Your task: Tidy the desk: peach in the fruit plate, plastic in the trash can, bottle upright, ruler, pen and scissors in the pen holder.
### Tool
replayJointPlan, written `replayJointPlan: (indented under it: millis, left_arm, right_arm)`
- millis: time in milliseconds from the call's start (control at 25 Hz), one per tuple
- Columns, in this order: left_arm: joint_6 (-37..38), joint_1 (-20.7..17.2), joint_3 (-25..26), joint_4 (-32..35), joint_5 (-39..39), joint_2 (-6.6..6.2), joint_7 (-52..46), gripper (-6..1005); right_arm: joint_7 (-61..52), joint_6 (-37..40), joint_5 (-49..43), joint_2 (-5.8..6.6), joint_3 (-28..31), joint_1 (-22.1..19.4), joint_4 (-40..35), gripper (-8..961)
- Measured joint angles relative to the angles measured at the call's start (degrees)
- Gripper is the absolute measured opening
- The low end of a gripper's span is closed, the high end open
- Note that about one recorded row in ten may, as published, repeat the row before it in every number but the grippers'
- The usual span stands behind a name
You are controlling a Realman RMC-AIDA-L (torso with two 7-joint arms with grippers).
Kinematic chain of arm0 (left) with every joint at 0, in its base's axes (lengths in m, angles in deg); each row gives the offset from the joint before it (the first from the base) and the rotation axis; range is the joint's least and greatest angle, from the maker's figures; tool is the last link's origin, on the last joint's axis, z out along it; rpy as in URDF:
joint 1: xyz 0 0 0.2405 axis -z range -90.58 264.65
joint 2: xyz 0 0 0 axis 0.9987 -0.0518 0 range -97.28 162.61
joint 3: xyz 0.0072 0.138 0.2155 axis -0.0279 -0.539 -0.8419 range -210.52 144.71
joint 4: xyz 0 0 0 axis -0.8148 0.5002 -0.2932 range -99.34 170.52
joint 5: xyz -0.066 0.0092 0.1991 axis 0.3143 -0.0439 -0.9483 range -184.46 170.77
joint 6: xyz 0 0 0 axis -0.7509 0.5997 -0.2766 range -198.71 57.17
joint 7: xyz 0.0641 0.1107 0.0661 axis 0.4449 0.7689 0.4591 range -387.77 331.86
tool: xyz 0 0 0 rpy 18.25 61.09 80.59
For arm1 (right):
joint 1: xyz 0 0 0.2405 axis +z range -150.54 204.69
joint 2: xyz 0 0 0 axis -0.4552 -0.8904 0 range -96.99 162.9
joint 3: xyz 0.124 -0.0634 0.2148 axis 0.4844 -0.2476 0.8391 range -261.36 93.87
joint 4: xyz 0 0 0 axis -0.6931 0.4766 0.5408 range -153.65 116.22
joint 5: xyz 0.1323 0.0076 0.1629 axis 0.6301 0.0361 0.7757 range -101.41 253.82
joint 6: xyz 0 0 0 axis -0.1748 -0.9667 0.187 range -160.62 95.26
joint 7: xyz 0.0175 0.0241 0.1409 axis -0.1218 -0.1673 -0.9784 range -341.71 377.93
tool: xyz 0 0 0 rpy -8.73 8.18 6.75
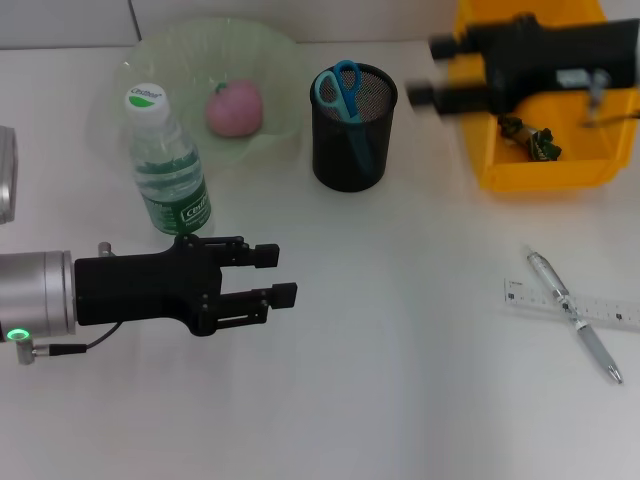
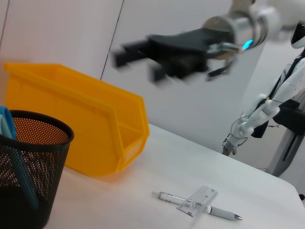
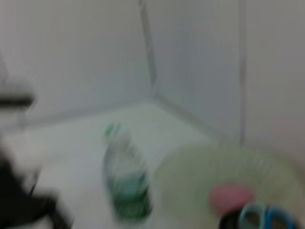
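Observation:
The pink peach (image 1: 234,108) lies in the pale green fruit plate (image 1: 170,55) at the back left. In front of the plate the bottle (image 1: 166,164) stands upright, white cap on top. Blue-handled scissors (image 1: 343,88) stick out of the black mesh pen holder (image 1: 353,128). A crumpled piece of plastic (image 1: 530,136) rests inside the yellow trash can (image 1: 545,165). On the desk (image 1: 400,380) at the right, the clear ruler lies across the pen. My left gripper (image 1: 275,276) is open and empty, just in front of the bottle. My right gripper (image 1: 432,72) hovers open above the trash can's left side.
A metal cylinder (image 1: 5,170) shows at the left edge of the head view. The back wall stands right behind the plate and the bin. Open white tabletop stretches between my left gripper and the pen and ruler.

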Motion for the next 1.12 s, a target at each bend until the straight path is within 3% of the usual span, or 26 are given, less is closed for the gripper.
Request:
replayJointPlan:
  millis: [80,160,200,240,280,320,600,1120]
  left_arm:
    - [0.0,-0.1,0.0,0.0,0.0,0.00,0.0,577]
    - [0.0,-0.1,0.0,0.0,0.0,0.00,0.0,577]
    - [0.0,-0.1,0.0,0.0,0.0,0.00,0.0,578]
    - [0.1,-0.1,0.0,0.0,0.0,0.01,0.0,578]
    - [0.1,-0.1,0.0,0.0,0.0,0.01,0.0,578]
    - [0.1,-0.1,0.0,0.0,0.0,0.01,0.0,578]
    - [-0.3,0.5,-0.1,-0.3,0.0,0.21,-0.1,578]
    - [-0.9,0.6,-0.1,-0.4,0.0,0.35,-0.1,578]
  right_arm:
    - [-6.1,12.2,-15.4,0.34,-0.3,1.2,-9.9,709]
    - [-7.5,15.4,-20.9,-0.07,-0.5,2.0,-12.6,708]
    - [-9.2,17.8,-31.1,-1.97,-1.1,3.1,-16.1,708]
    - [-9.2,17.8,-31.1,-1.97,-1.1,3.1,-16.1,708]
    - [-9.3,18.4,-38.6,-3.97,-2.4,3.4,-17.6,708]
    - [-9.1,18.4,-41.2,-4.63,-3.5,3.4,-17.8,708]
    - [-10.1,15.6,-43.1,-5.03,-11.3,2.9,-13.0,707]
    - [-10.6,9.4,-42.0,-5.18,-15.7,3.1,-6.0,705]
